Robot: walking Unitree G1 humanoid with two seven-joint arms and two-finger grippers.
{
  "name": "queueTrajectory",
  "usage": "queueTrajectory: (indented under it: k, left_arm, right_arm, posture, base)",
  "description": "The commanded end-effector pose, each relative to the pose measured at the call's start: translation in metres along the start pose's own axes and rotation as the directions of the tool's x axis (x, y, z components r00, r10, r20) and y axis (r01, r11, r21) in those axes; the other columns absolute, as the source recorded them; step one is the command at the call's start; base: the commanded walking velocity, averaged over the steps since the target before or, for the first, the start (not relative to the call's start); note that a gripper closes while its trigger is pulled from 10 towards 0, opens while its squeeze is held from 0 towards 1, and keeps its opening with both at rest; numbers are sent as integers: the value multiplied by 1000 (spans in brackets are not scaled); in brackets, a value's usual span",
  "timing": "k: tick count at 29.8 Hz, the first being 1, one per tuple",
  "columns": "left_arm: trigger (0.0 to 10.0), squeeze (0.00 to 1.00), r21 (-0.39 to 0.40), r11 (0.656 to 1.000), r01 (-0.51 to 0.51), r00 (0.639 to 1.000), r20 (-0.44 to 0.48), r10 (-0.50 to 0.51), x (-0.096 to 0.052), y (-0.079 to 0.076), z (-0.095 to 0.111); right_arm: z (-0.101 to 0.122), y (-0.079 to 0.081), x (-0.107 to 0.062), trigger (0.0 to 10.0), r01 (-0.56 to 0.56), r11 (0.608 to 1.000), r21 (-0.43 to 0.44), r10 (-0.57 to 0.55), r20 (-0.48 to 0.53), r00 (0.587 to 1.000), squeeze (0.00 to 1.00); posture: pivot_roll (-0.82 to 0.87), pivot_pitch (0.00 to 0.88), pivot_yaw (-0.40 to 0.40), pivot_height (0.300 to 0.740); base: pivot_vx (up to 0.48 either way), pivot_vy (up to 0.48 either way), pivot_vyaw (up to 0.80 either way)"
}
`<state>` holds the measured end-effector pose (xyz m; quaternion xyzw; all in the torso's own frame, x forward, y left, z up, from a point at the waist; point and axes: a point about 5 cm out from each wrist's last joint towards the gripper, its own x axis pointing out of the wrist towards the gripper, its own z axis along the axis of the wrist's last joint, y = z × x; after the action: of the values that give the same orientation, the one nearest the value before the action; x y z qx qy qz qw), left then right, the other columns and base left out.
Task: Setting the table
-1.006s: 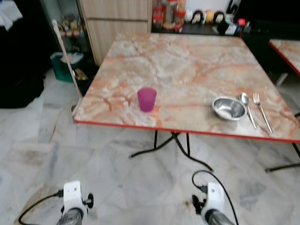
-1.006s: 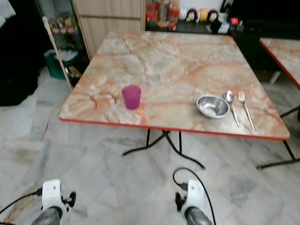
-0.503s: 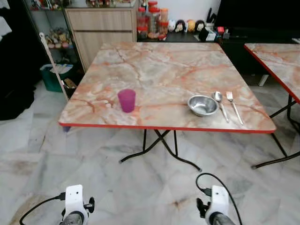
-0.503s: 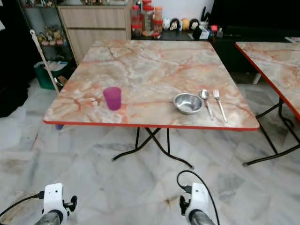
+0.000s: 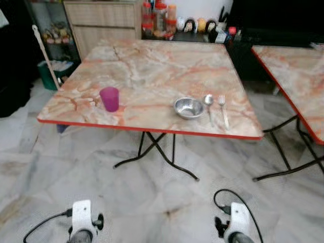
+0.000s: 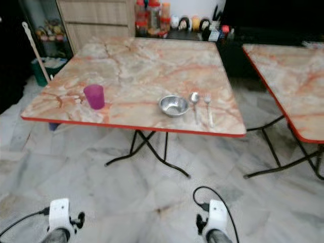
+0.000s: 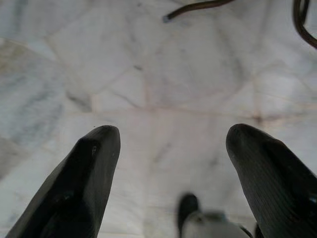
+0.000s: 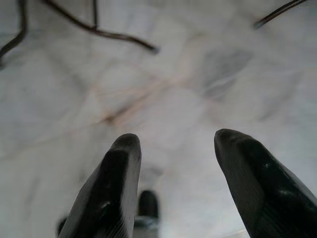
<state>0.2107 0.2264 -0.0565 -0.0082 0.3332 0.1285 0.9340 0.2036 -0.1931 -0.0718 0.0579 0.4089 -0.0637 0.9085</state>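
A marble-pattern folding table with a red edge is seen well ahead of both sets of jaws, standing on a pale marble floor. A second table like it is parked off to the right. On the first one, near its front edge, a steel bowl is laid out with a spoon just beside it and a fork next to that. A purple cup is set well apart from them, more on the left gripper's side. The left gripper and right gripper are both hung low over bare floor, jaws spread apart, nothing held between them.
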Motion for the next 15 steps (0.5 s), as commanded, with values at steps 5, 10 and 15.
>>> queueTrajectory:
  k: [5,10,15]
  left_arm:
    - [10000,0,-22,1000,-21,1000,-15,21,-2,7,-5]
    - [10000,0,-38,999,-25,1000,-21,24,-2,8,-6]
    - [10000,0,-47,999,-25,1000,-21,24,-2,8,-6]
  right_arm:
    - [0,8,1,10000,-19,1000,8,19,3,1000,0]
    - [0,7,1,10000,-14,1000,7,14,3,1000,0]
    - [0,5,1,10000,-9,1000,9,9,-5,1000,0]
  posture:
    - [89,87,-46,740]
    - [89,95,-50,740]
    - [88,99,-52,740]
  base:
    - [0,-384,0]
    - [0,0,0]
    - [0,0,0]
